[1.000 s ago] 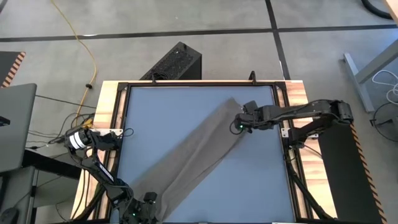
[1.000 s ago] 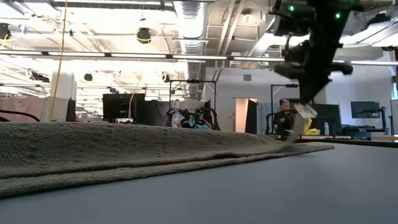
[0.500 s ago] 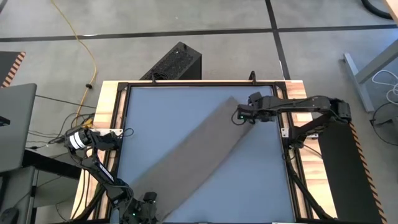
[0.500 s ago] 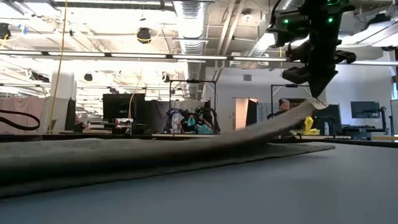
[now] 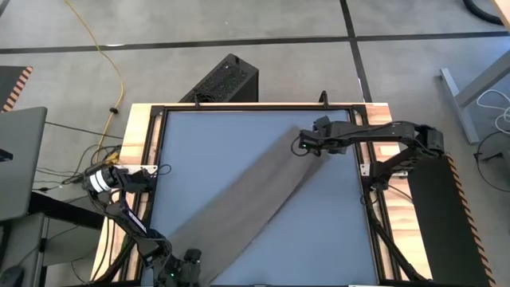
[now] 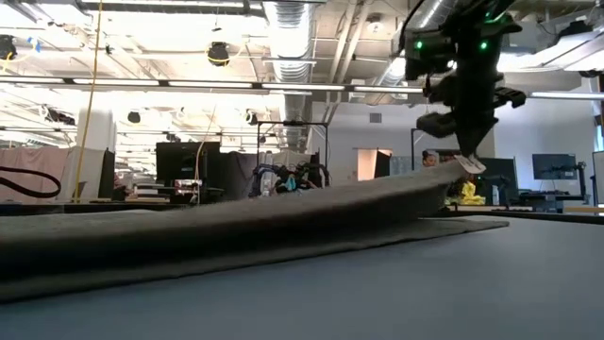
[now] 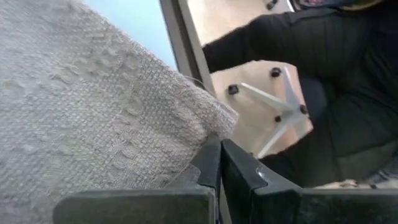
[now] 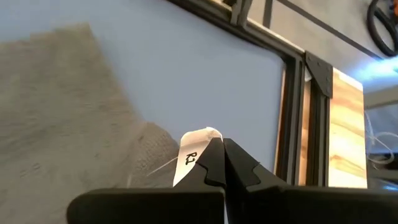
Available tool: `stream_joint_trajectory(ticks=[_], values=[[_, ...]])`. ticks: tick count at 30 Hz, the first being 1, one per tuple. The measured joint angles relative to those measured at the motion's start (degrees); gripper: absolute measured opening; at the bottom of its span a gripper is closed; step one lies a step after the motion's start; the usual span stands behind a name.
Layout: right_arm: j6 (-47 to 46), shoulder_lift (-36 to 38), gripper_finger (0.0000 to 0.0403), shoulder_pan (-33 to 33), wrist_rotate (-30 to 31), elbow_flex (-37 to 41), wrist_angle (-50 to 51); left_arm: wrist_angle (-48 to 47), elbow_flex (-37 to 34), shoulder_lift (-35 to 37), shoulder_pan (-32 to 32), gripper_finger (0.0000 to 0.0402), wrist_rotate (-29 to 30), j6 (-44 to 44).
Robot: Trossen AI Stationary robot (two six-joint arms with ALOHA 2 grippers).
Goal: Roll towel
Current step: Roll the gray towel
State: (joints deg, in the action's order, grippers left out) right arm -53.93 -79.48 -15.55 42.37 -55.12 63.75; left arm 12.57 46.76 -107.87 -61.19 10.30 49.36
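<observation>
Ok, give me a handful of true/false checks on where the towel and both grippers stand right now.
1. The right gripper is shut on the towel at its far corner. True.
2. That corner lies flat on the table. False: the low view shows it lifted off the surface.
3. The left gripper is open and clear of the cloth. False: it is shut on the near corner.
4. The white tag sits at the right gripper's fingertips. True.
5. The towel is already rolled. False: it lies as a long diagonal strip.
</observation>
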Motion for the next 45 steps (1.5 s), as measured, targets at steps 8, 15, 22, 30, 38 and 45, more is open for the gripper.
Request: stream_joint_trajectory(ticks=[8, 15, 22, 30, 38, 45], values=[[-2.96, -6.37, 0.001, -0.31, -3.19, 3.92, 0.39, 1.46, -0.02, -0.02, -0.21, 0.0, -1.17, -1.87], [-3.2, -11.07, 0.0029, 0.13, -5.58, 4.03, -0.09, 1.4, 0.0, 0.0, 0.22, 0.0, -1.4, -2.69], [-2.72, -11.38, 0.0077, -0.8, -9.1, 4.03, 0.56, 1.64, -0.04, 0.01, 0.51, 0.0, -2.44, -3.75], [-1.61, -5.8, 0.0133, -0.88, -13.56, 4.03, 1.34, 1.78, -0.04, 0.02, 0.89, 0.0, -2.95, -4.95], [0.42, -3.44, 0.0168, 2.17, -15.46, 4.02, -3.69, 1.83, -0.04, 0.44, 1.28, 0.0, -3.08, -6.07], [1.18, -4.09, 0.0195, -1.91, -15.5, 9.77, -13.88, 1.85, -0.04, 0.46, 1.16, 0.0, -2.73, -4.89]])
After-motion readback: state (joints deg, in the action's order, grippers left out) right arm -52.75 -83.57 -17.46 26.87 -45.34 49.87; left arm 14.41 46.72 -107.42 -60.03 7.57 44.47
